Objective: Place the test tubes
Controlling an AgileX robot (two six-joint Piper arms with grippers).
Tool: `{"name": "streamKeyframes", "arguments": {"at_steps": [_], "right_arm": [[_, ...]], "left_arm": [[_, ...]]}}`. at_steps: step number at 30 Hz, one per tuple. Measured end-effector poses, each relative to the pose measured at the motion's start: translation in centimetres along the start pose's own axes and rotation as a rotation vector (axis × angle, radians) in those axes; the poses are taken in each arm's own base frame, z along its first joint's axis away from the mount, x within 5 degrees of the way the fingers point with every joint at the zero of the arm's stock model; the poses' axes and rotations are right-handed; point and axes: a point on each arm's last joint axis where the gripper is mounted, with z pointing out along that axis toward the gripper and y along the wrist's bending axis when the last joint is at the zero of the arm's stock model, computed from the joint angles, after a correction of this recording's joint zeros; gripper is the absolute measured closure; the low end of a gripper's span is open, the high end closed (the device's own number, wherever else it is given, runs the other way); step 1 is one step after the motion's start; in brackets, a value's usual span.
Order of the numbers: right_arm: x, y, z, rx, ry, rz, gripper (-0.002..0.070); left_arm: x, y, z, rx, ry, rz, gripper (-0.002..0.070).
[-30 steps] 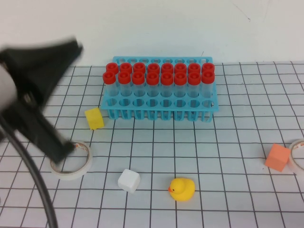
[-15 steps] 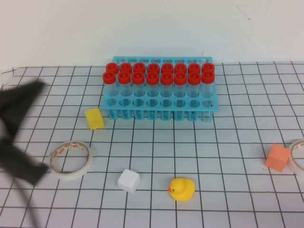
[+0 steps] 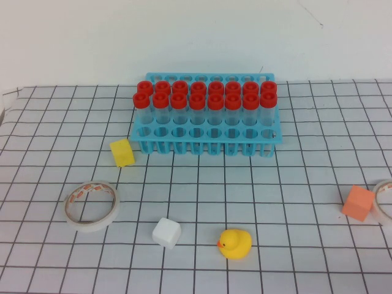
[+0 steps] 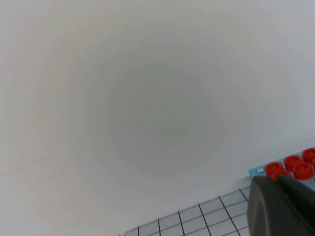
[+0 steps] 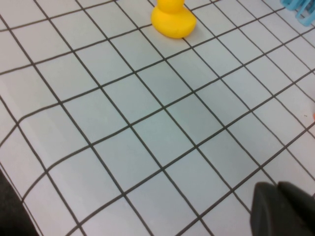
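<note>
At the left side, outside the high view, the left end effector has its dark fingers pressed together and holds nothing. Its wrist view shows mostly the white wall and one corner of the rack. The right end effector is also closed and empty. It hangs low over the near part of the white gridded tabletop, with the yellow rubber duck well apart from it.

The main risk, in my judgement, is a return to the rack with closed fingers. They could strike the red caps or push the light rack along the tabletop, because the tubes stand close together. A low sweep of the right arm could also knock the duck.

The clear plastic test tubes with red caps stand upright in two full rows at the far side of the blue plastic rack. The rack is at the far centre, well apart from both end effectors. I see no loose tube on the tabletop.
</note>
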Motion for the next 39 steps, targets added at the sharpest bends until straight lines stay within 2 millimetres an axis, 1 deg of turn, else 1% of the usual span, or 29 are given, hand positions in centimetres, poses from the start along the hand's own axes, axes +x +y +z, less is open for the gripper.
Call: {"name": "streamKeyframes", "arguments": {"at_steps": [7, 13, 15, 18, 22, 23, 26, 29, 31, 35, 39], "right_arm": [[0.0, 0.0, 0.0, 0.0, 0.0, 0.0, 0.0675], [0.0, 0.0, 0.0, 0.0, 0.001, 0.0, 0.0675], [0.0, 0.0, 0.0, 0.0, 0.001, 0.0, 0.0675], [0.0, 0.0, 0.0, 0.0, 0.001, 0.0, 0.0675], [0.0, 0.0, 0.0, 0.0, 0.001, 0.0, 0.0675], [0.0, 0.0, 0.0, 0.0, 0.001, 0.0, 0.0675], [0.0, 0.0, 0.0, 0.0, 0.001, 0.0, 0.0675], [0.0, 0.0, 0.0, 0.0, 0.001, 0.0, 0.0675], [0.0, 0.0, 0.0, 0.0, 0.001, 0.0, 0.0675], [0.0, 0.0, 0.0, 0.0, 0.001, 0.0, 0.0675], [0.0, 0.0, 0.0, 0.0, 0.001, 0.0, 0.0675]], "left_arm": [[1.5, 0.0, -0.5, -0.055, 0.048, -0.113, 0.0676], [1.7, -0.1, -0.4, -0.044, 0.048, -0.193, 0.0676], [1.7, -0.2, -0.4, -0.033, 0.043, -0.193, 0.0676], [1.7, -0.1, -0.4, -0.044, 0.041, -0.136, 0.0676], [1.9, 0.6, -0.9, -0.123, 0.07, -0.061, 0.0676], [2.1, 0.8, -1.2, -0.145, 0.09, -0.08, 0.0676], [3.3, 1.2, -2.5, -0.195, 0.229, -0.067, 0.0676], [5.3, 0.7, -4.3, -0.19, 0.462, -0.17, 0.0676], [6.2, 0.2, -4.9, -0.156, 0.54, -0.182, 0.0676], [7.3, -0.5, -5.1, -0.136, 0.536, -0.186, 0.0676], [9.5, -1.4, -4.8, -0.138, 0.451, -0.222, 0.0676]]}}
